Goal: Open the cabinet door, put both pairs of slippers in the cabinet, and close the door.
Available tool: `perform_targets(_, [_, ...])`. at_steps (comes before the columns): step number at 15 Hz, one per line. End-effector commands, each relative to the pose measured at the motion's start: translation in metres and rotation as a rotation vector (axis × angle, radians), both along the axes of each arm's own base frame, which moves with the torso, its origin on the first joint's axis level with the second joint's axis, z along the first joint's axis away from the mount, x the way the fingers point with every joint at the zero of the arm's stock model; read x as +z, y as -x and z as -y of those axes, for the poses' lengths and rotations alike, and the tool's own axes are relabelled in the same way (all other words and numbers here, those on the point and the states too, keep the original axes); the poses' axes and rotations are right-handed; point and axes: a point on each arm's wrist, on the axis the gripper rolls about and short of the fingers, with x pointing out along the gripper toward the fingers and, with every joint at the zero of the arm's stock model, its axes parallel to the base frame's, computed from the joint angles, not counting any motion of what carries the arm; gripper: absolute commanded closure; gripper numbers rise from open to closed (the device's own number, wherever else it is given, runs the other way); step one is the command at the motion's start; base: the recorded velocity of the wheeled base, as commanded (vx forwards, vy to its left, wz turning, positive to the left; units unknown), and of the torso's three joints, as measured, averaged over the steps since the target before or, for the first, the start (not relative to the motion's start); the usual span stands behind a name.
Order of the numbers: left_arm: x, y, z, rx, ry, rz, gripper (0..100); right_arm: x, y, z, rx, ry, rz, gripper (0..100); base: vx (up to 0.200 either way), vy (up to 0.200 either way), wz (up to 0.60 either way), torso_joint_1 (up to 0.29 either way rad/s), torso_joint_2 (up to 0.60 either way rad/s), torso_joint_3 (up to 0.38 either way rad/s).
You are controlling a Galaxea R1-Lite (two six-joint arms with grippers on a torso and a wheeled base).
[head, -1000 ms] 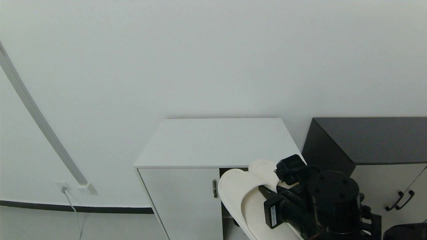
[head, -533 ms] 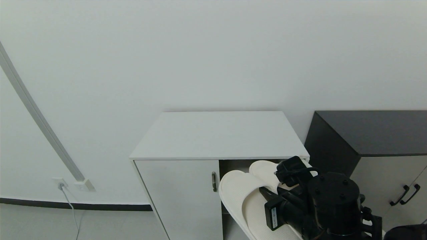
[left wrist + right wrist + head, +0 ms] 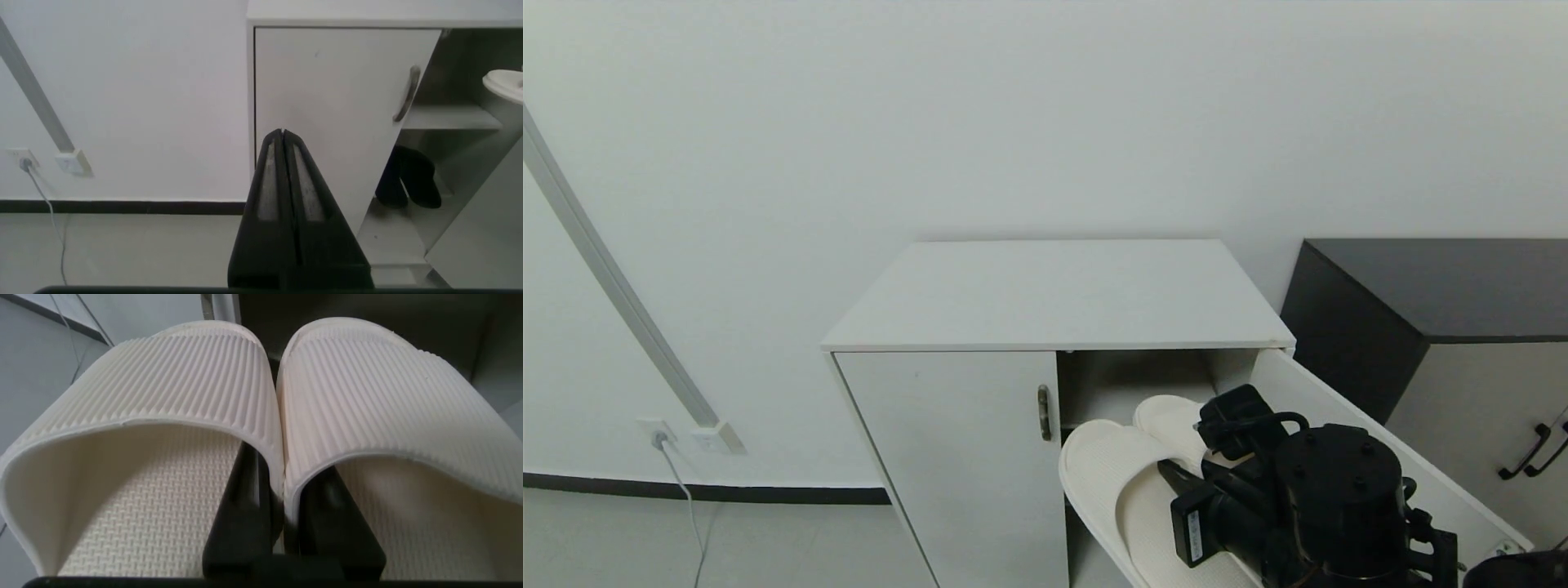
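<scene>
The white cabinet (image 3: 1054, 294) has its left door (image 3: 947, 457) closed and its right door (image 3: 1372, 457) swung open. My right gripper (image 3: 282, 518) is shut on the inner edges of a pair of cream slippers (image 3: 1111, 482), side by side with toes toward the open compartment, just in front of it. In the left wrist view a dark pair of slippers (image 3: 409, 175) lies on a lower shelf inside the cabinet. My left gripper (image 3: 283, 143) is shut and empty, low down, facing the closed left door (image 3: 327, 114).
A dark cabinet (image 3: 1437, 286) with black handles (image 3: 1535, 449) stands right next to the open door. A wall socket with a cable (image 3: 658, 433) and a slanted grey conduit (image 3: 605, 269) are on the left wall. Bare floor lies left of the cabinet.
The head camera has moved: the cabinet now sits higher in the picture, so its open compartment and open right door show. The held cream slippers now sit level with the opening.
</scene>
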Motion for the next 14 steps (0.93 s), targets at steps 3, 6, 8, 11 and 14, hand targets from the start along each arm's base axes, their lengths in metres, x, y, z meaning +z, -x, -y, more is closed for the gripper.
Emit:
perform_targets(3, [0.0000, 0.0000, 0.0000, 0.001, 0.000, 0.000, 100, -0.0005, 0.0002, -0.0004, 0.001, 0.001, -0.001, 100, 0.000, 0.000, 0.00, -0.209, 0.53, 0.320])
perform_targets(6, [0.0000, 0.0000, 0.0000, 0.001, 0.000, 0.000, 100, -0.0025, -0.0004, -0.0011, 0.002, 0.008, -0.004, 100, 0.000, 0.000, 0.00, -0.194, 0.52, 0.328])
perform_targets(8, [0.0000, 0.0000, 0.0000, 0.001, 0.000, 0.000, 100, -0.0035, -0.0002, -0.0008, 0.000, 0.010, -0.006, 100, 0.000, 0.000, 0.00, -0.181, 0.50, 0.322])
perform_targets(11, [0.0000, 0.0000, 0.0000, 0.001, 0.000, 0.000, 100, -0.0032, 0.0000, -0.0005, 0.003, 0.009, 0.003, 100, 0.000, 0.000, 0.00, -0.163, 0.48, 0.320])
perform_targets(14, [0.0000, 0.0000, 0.0000, 0.001, 0.000, 0.000, 100, -0.0032, 0.0000, -0.0006, 0.004, 0.008, 0.007, 100, 0.000, 0.000, 0.00, -0.139, 0.47, 0.331])
